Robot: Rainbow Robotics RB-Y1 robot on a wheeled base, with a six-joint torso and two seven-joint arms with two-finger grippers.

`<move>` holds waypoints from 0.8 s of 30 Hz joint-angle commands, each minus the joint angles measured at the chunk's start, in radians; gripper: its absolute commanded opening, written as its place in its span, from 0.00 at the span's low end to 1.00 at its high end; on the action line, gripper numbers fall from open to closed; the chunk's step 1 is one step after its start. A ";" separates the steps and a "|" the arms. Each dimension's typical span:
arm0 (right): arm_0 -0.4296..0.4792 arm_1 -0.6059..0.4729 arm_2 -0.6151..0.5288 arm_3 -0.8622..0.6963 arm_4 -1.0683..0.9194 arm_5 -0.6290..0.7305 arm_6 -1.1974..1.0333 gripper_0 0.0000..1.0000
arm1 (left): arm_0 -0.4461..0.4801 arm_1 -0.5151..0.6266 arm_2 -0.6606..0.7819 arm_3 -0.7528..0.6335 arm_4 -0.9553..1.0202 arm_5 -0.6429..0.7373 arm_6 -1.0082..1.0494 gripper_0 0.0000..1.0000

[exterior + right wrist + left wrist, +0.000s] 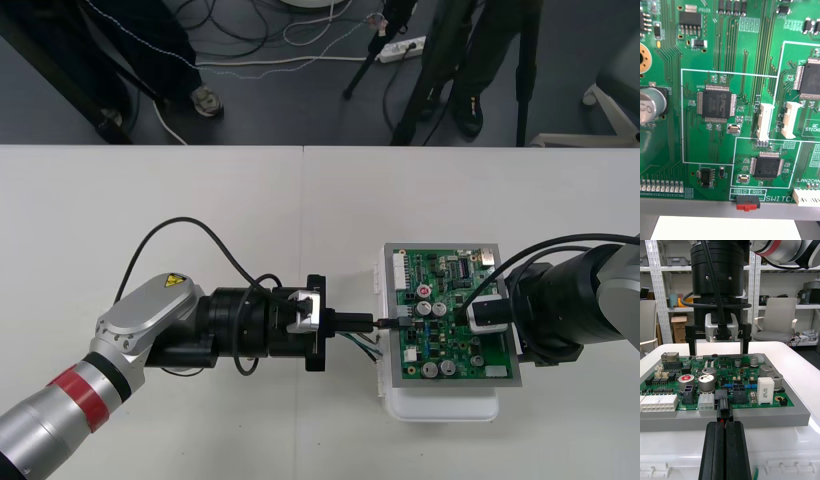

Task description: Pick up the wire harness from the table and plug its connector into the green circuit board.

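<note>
Green circuit board [440, 345] sits on its white base [440, 405]. Left gripper [723, 424], fingers pressed together on the harness's wires just behind the black plug, holds it at the board's edge, just beside a white connector [706, 402]. Whether the plug is seated cannot be told. Wires [365, 347] trail beside the base. Right gripper [718, 351], fingers apart, stands over the board's opposite side.

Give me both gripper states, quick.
Left gripper: shut on the harness wires behind the plug, at the edge of the green circuit board.
Right gripper: open, holding nothing, standing over the board.
</note>
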 commanded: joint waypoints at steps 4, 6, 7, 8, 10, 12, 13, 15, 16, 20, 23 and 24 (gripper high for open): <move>-0.028 0.014 0.011 -0.012 -0.017 -0.005 -0.022 1.00 | -0.037 -0.030 -0.019 -0.010 -0.005 0.039 -0.004 0.00; -0.028 0.014 0.011 -0.010 -0.017 -0.005 -0.022 1.00 | -0.037 -0.030 -0.021 -0.010 -0.005 0.040 -0.004 0.00; -0.026 0.014 0.011 -0.012 -0.017 -0.005 -0.021 1.00 | -0.037 -0.030 -0.019 -0.010 -0.007 0.039 -0.005 0.00; -0.028 0.014 0.011 -0.012 -0.015 -0.005 -0.021 1.00 | -0.037 -0.032 -0.019 -0.010 -0.007 0.039 -0.005 0.00; -0.028 0.014 0.011 -0.012 -0.014 -0.005 -0.021 1.00 | -0.037 -0.033 -0.019 -0.010 -0.007 0.039 -0.004 0.00; -0.029 0.014 0.011 -0.012 -0.012 -0.005 -0.022 1.00 | -0.038 -0.035 -0.019 -0.010 -0.007 0.039 -0.004 0.00; -0.028 0.012 0.011 -0.010 -0.012 -0.005 -0.022 1.00 | -0.037 -0.035 -0.019 -0.010 -0.007 0.039 -0.004 0.00; -0.028 0.014 0.011 -0.012 -0.011 -0.005 -0.022 1.00 | -0.037 -0.039 -0.019 -0.010 -0.008 0.039 -0.004 0.00; -0.028 0.014 0.010 -0.012 -0.011 -0.005 -0.021 1.00 | -0.037 -0.041 -0.021 -0.010 -0.010 0.040 -0.004 0.00; -0.028 0.012 0.011 -0.012 -0.009 -0.005 -0.021 1.00 | -0.038 -0.046 -0.019 -0.010 -0.011 0.040 -0.004 0.00; -0.028 0.012 0.011 -0.012 -0.011 -0.005 -0.021 1.00 | -0.038 -0.047 -0.019 -0.010 -0.011 0.040 -0.004 0.00; -0.028 0.012 0.011 -0.012 -0.011 -0.005 -0.022 1.00 | -0.038 -0.047 -0.019 -0.010 -0.013 0.040 -0.004 0.00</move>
